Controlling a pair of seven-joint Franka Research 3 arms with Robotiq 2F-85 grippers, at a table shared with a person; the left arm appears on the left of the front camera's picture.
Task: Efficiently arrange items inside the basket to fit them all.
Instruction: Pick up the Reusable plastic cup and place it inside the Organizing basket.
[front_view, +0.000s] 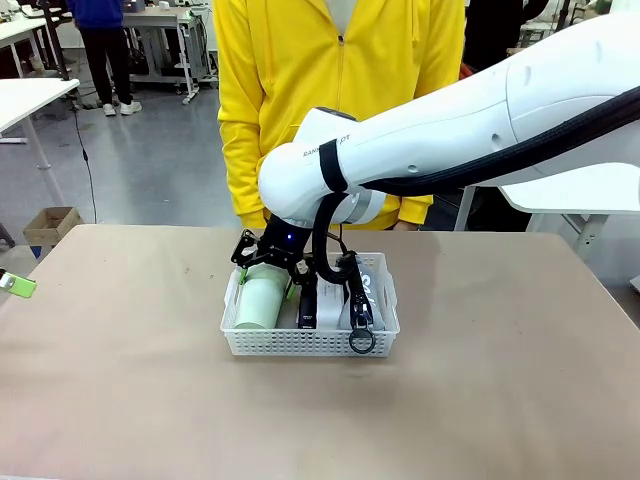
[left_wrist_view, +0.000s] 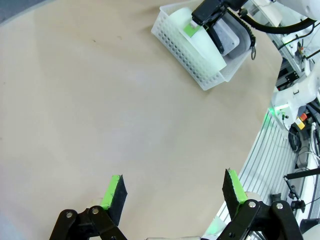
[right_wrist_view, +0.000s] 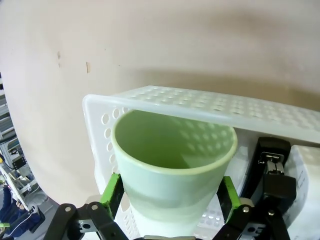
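Basket (front_view: 300, 342) work is looking close to finished: the white perforated basket is sitting near the middle of the tan table (front_view: 120, 400), just in front of the person in yellow (front_view: 330, 100) who is standing at the far side. Inside it, going from largest to smallest as they show, the pale green cup (front_view: 262, 300) is lying on its side at the left end, its mouth facing the near wall in the right wrist view; the grey pouch (front_view: 365, 295) with its black ring (front_view: 361, 342) is filling the right end; the black stapler (front_view: 307, 300) is lying between them. A white box sits between the stapler and the pouch.

The right gripper (right_wrist_view: 170, 197) is reaching down into the left end, its green pads open on both sides of the cup, so it is not gripping the cup. The left gripper (left_wrist_view: 175, 192) is hanging over bare table well to the left, jaws spread wide with nothing between them.

What seems left is drawing the arm clear.
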